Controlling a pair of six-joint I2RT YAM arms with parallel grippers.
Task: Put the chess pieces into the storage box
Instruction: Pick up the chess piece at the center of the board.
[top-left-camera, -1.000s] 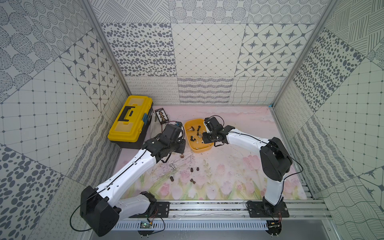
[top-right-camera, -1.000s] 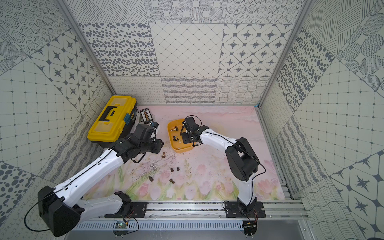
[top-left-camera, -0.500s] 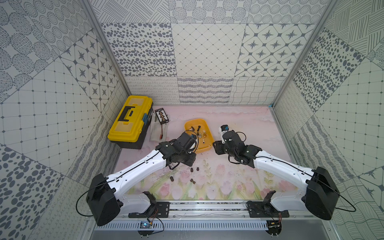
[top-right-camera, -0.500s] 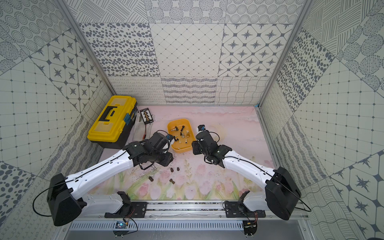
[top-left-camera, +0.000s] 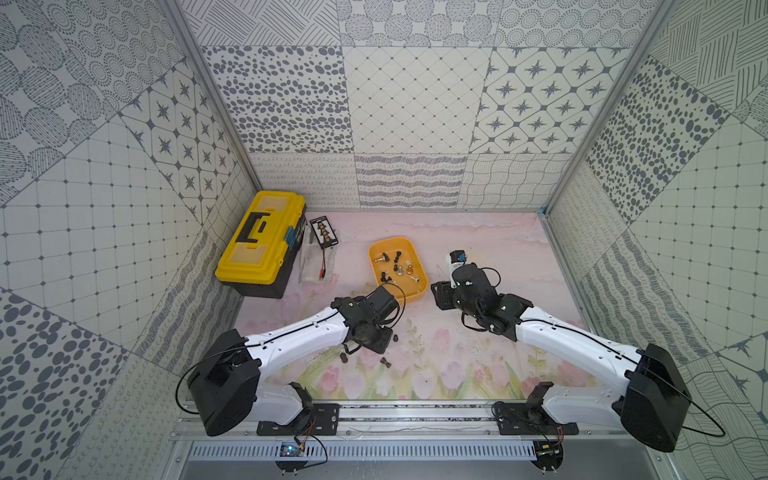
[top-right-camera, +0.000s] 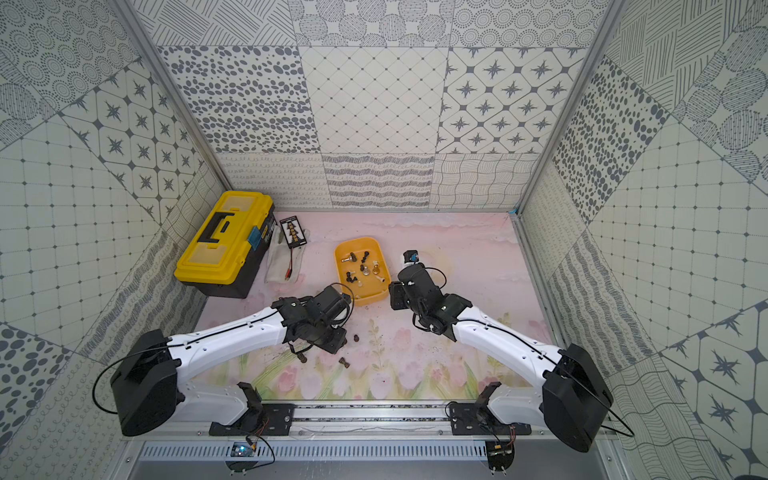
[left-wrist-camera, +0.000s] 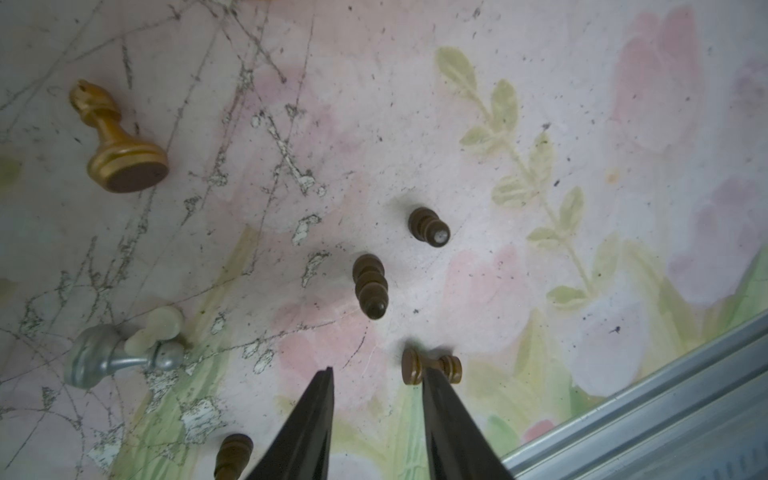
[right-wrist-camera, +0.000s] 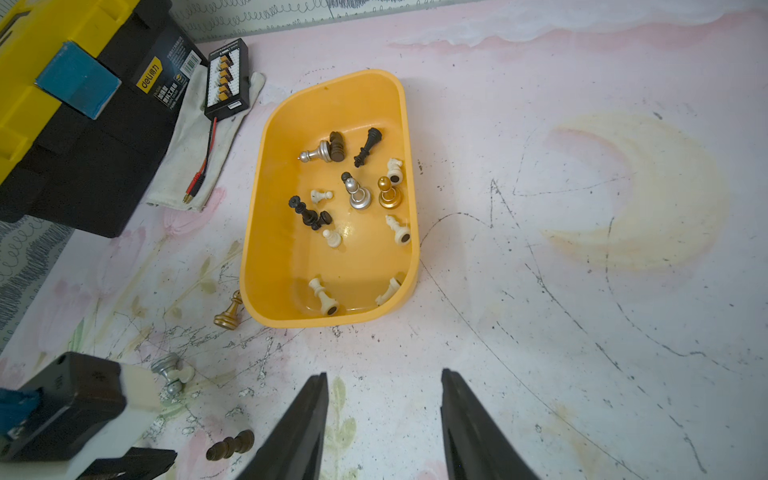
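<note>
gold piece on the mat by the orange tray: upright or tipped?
Tipped. The gold piece lies on its side on the mat, dark underside of its base showing, just outside the storage box.

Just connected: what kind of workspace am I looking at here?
Probably a lab robot test booth, not a home: patterned panels wall in a floral mat, and the arms bolt to an aluminium rail.

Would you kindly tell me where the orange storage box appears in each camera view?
Both top views: storage box mid-floor, near picture centre.
Left wrist: not in it.
Right wrist: mid-picture, ahead of the right pincer.
Shared landmark: yellow toolbox beside it, except in the left wrist view.
</note>
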